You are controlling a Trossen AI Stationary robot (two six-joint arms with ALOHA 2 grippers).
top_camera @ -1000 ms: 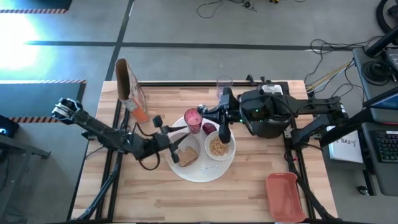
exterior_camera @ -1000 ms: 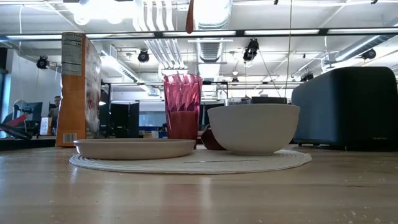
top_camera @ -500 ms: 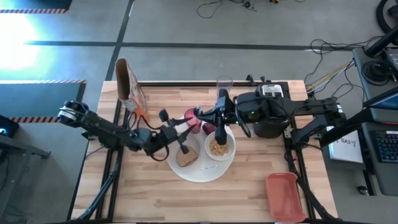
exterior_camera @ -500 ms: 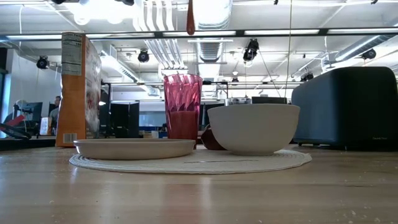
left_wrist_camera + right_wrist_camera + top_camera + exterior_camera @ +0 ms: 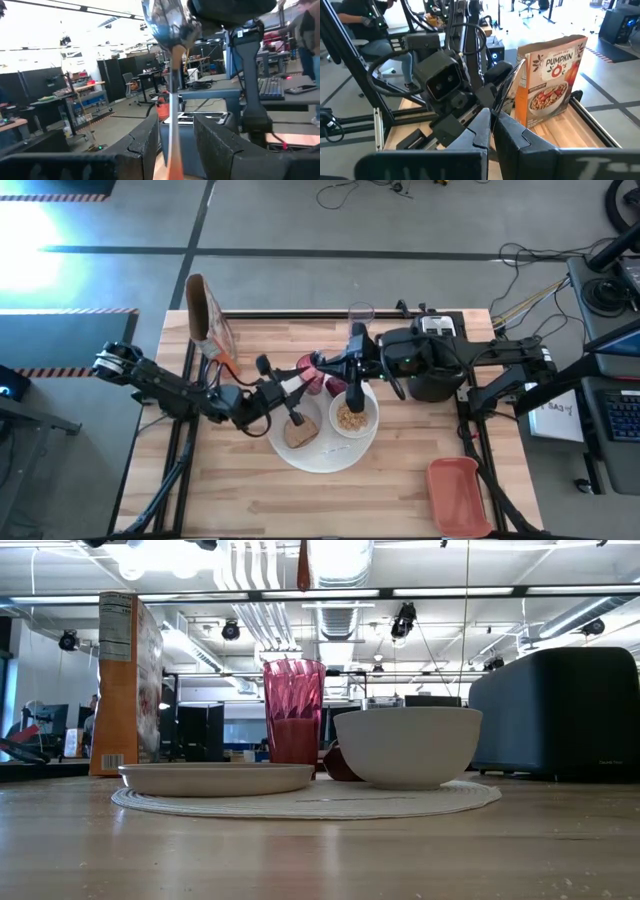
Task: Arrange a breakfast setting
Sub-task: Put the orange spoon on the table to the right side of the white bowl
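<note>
The spoon (image 5: 172,100), with a silver bowl and a copper handle, hangs bowl-up below my right gripper (image 5: 326,365), which is shut on it. The handle's lower end (image 5: 303,565) hangs above the pink cup (image 5: 293,710). My left gripper (image 5: 176,125) is open and level, one finger on each side of the handle without touching it. Below, on the large round white placemat (image 5: 320,455), stand a small plate (image 5: 215,778) with toast (image 5: 300,430), a white bowl (image 5: 408,745) of cereal (image 5: 350,417) and a small red fruit (image 5: 335,387). My right gripper is shut on the spoon's bowl end (image 5: 186,31); its own dark body hides the exact spot. It comes in about level from the table's right. The spoon hangs below it, handle down, clear of the dishes.
A cereal box (image 5: 205,315) stands at the far left of the table. A clear glass (image 5: 360,315) stands at the far edge and a black toaster (image 5: 560,710) at the right. A red tray (image 5: 457,495) lies at the near right. The near left of the table is bare wood.
My left gripper has gone toward the table's far edge, up to the hanging spoon, tipping its fingers upward a little. The handle now stands between its fingers. The spoon and my right gripper have kept still.
</note>
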